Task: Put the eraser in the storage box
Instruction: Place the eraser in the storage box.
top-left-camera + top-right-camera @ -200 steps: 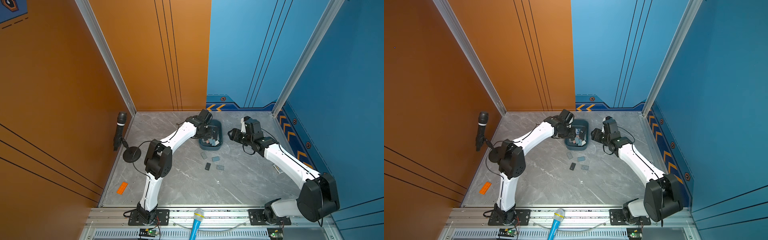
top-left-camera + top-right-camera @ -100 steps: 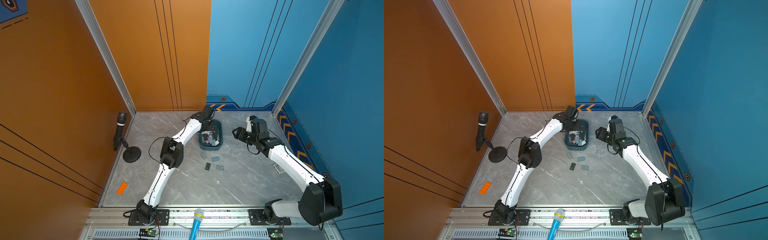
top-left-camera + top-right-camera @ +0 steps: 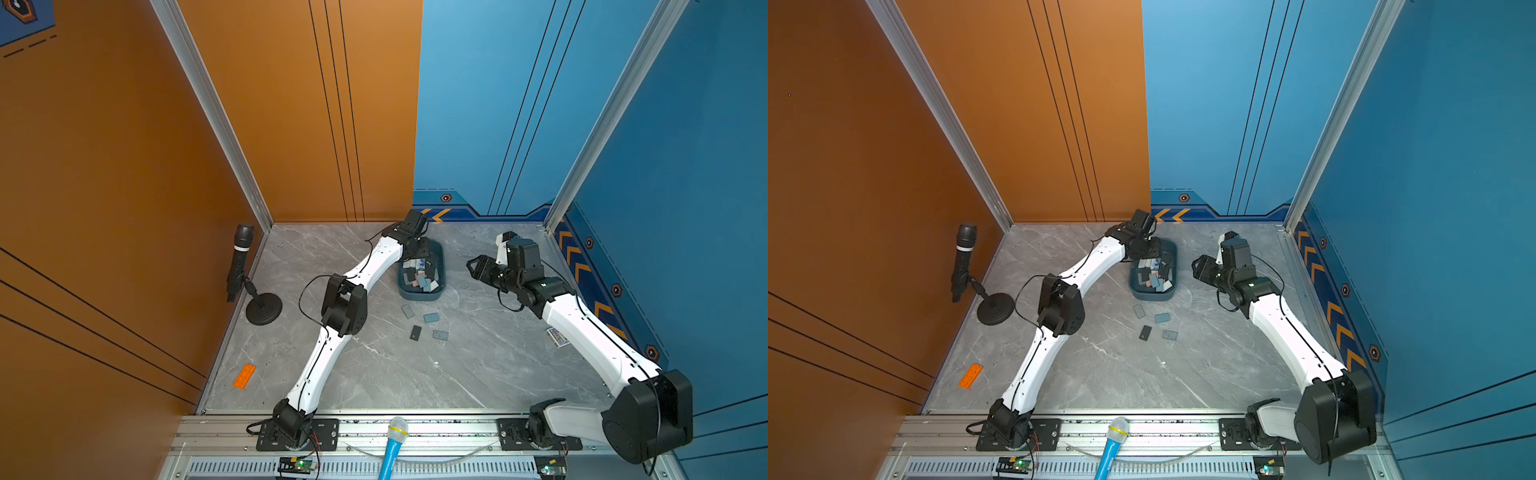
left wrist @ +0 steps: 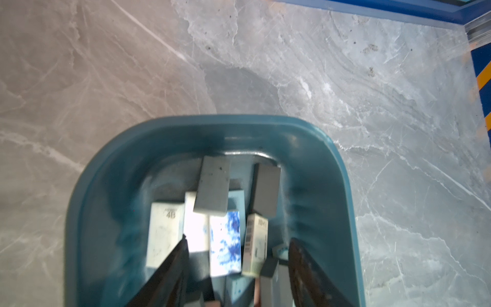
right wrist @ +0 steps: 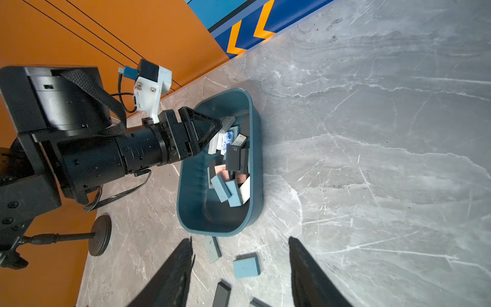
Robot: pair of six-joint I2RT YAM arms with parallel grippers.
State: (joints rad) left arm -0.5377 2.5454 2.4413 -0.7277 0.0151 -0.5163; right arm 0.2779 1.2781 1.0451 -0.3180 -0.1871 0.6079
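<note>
The dark teal storage box (image 3: 420,296) (image 3: 1152,296) stands at the back middle of the grey marble table and holds several erasers. My left gripper (image 3: 420,250) (image 4: 237,239) hangs open over the box's far end, gripping nothing. Just beyond its tips a grey eraser (image 4: 212,186) lies tilted against the box's far wall (image 4: 239,125). Several more erasers lie on the table in front of the box, such as a blue eraser (image 3: 431,318) (image 5: 246,265) and a black eraser (image 3: 415,332). My right gripper (image 3: 473,266) (image 5: 240,239) hovers open and empty to the right of the box (image 5: 255,159).
A black microphone (image 3: 239,266) on a round stand (image 3: 264,308) is at the left wall. An orange brick (image 3: 244,375) lies front left. A small patterned card (image 3: 557,336) lies by the right wall. A blue microphone (image 3: 390,449) rests on the front rail.
My left arm has stretched out over the box's far end, its elbow swinging right, and its jaws have opened wider. My right gripper has drawn back slightly to the right.
</note>
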